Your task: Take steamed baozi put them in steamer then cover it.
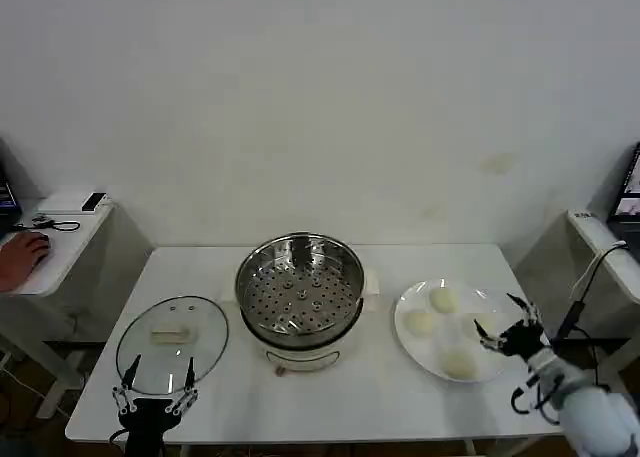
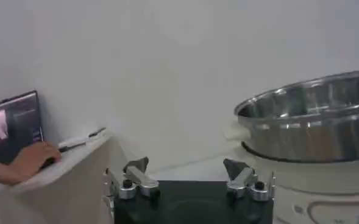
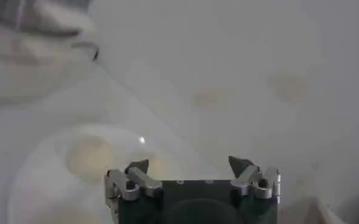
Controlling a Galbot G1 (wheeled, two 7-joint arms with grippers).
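Observation:
The steamer (image 1: 300, 287), a shiny pot with a perforated tray and no lid, stands mid-table and also shows close by (image 2: 313, 122). Its glass cover (image 1: 172, 342) lies flat to the left of it. Four steamed baozi (image 1: 443, 299) (image 1: 419, 322) (image 1: 459, 364) rest on a white plate (image 1: 478, 299) to the right. My right gripper (image 1: 505, 327) hovers open over the plate's right edge, holding nothing. In the right wrist view it (image 3: 190, 163) faces two baozi (image 3: 89, 155) (image 3: 161, 164). Open and holding nothing, my left gripper (image 1: 155, 382) (image 2: 188, 167) sits at the cover's near edge.
A white side table (image 1: 60, 242) with small items stands off the left end, and another white surface (image 1: 600, 242) stands at the right. The wall runs close behind the table. Bare tabletop (image 1: 350, 397) lies in front of the steamer.

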